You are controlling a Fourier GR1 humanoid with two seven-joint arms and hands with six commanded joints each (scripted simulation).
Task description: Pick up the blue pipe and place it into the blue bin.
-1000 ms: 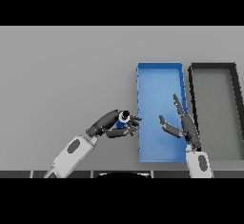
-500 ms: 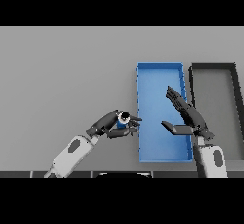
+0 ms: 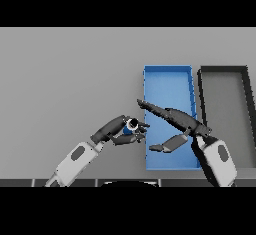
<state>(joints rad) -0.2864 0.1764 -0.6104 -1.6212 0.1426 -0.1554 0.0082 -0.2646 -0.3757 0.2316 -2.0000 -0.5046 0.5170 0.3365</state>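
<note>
No brand, label or readable writing on anything in view.

Tabletop (image 3: 70,79): plain grey, bare across the 9 to 12 o'clock area; that is the widest free room.

Dark bin (image 3: 226,76): long tray with black walls, at 3 o'clock, running along the right edge of the view, just beside the blue bin with a narrow strip of tabletop between them.

Blue bin (image 3: 167,70): long rectangular tray, bright blue walls and floor, right of centre. Its far half shows bare floor; its near half is crossed by the right arm.

Right robot hand (image 3: 172,116): comes in from 5 o'clock, over the blue bin. Fingers straight and stretched toward 10 o'clock, tips reaching past the bin's left wall; thumb spread apart below. It holds nothing.

Left robot hand (image 3: 117,131): comes in from 7 o'clock, over the tabletop just left of the blue bin's left wall. Fingers and thumb curled round the blue pipe.

Blue pipe (image 3: 131,126): small, short, blue body, with a pale ring round a dark opening facing the camera. It sits in the left robot hand, outside the blue bin, near the right fingertips.
</note>
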